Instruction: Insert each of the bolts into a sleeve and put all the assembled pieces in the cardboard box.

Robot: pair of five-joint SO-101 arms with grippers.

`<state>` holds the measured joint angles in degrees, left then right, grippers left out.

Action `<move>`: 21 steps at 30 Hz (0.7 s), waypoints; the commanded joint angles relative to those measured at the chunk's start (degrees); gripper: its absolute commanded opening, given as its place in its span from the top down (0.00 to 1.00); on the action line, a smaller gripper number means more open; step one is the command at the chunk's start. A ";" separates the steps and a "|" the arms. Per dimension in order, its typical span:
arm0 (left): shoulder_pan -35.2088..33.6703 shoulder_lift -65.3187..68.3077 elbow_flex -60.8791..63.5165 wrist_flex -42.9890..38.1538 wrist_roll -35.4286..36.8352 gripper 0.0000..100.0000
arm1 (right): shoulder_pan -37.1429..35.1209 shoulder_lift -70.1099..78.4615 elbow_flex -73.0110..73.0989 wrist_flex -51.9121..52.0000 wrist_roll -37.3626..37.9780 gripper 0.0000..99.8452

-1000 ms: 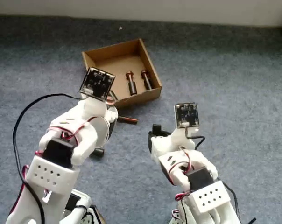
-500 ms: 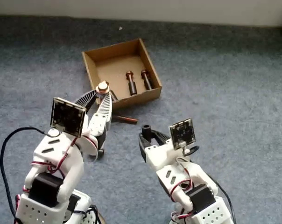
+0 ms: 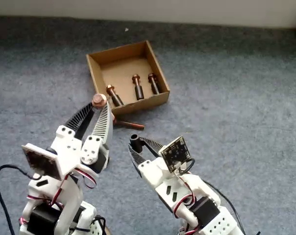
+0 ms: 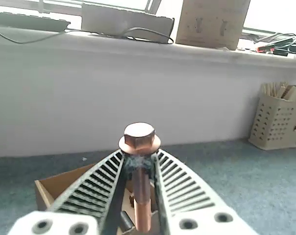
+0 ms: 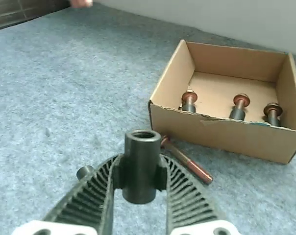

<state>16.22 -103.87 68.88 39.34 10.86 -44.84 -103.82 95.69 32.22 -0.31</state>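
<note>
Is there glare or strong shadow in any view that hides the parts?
Left wrist view: the bright window is washed out, yet the copper-coloured hex-head bolt is plain to see. Right wrist view: even light, and the dark cylindrical metal sleeve has a mild sheen. High view: no glare on the brown cardboard box.

Bolt point(image 4: 139, 142): copper.
Sleeve point(image 5: 139, 164): matt black.
Cardboard box point(image 5: 221, 134): plain tan.
Assembled pieces point(image 3: 137, 87): copper heads, dark sleeves.
Left tool point(image 3: 96, 105), right tool point(image 3: 135, 144): black, ribbed, on white bodies.
Surface point(image 3: 236, 98): mottled blue-grey.
</note>
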 commanded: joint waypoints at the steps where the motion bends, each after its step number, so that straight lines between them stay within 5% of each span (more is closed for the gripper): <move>1: 6.81 -0.40 1.63 -1.49 0.35 1.00 | -2.07 -1.27 5.32 -4.70 0.70 1.00; 21: 9.36 -0.40 1.80 1.93 0.53 1.00 | -1.89 -1.27 5.67 -13.93 0.70 1.00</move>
<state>24.84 -103.87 71.43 39.78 11.12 -46.42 -103.82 95.69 20.44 -0.31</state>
